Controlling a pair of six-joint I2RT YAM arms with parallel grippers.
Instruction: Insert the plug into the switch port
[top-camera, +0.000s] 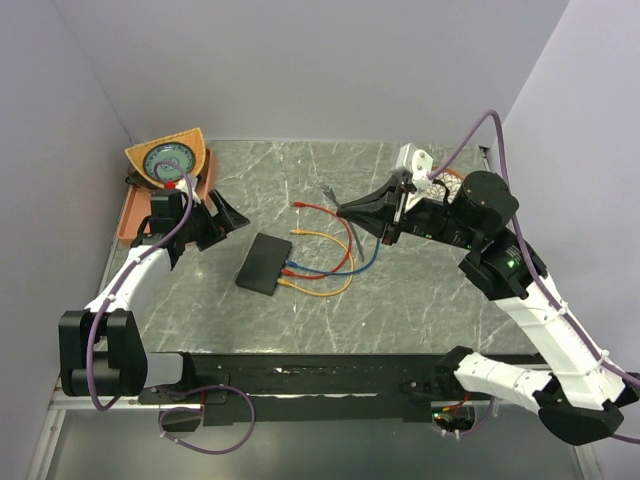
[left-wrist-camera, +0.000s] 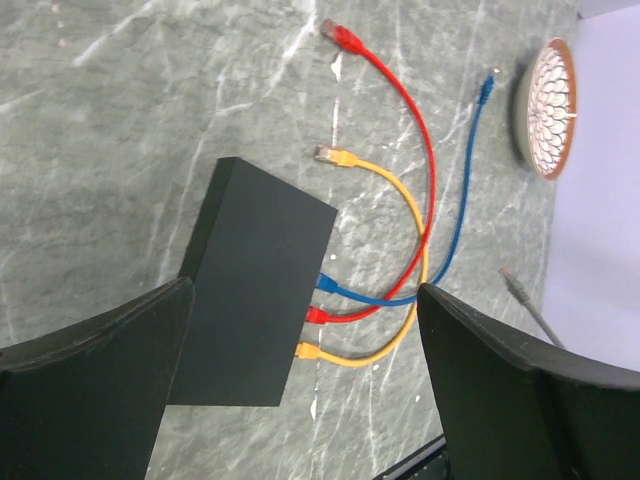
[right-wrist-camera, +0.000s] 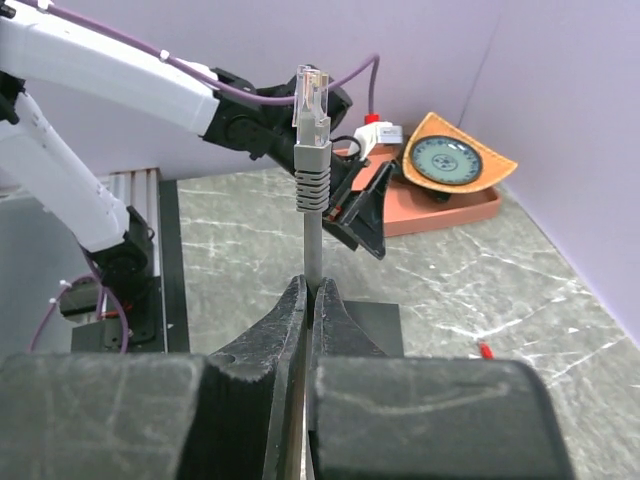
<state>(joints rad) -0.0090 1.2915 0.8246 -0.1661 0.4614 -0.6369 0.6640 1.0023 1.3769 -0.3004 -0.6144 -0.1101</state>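
Up front, the right claw has its fingers pressed together on a grey cable, and the plug stands clear beyond the fingertips with its clear tip farthest out. From above, this claw hangs over the far right part of the table, pointing left. The plug is off the surface and well apart from the switch, a flat black box lying nearer the middle, to the claw's left and closer to the arm bases. Between them curl a blue cable, a red cable and a yellow cable, each already seated in the row of ports on the side of the switch that faces the right claw; which socket is free cannot be told. The left claw is spread wide and holds nothing, just left of the switch. In its wrist view, the box shows between the two fingers. Behind it sits an orange tray.
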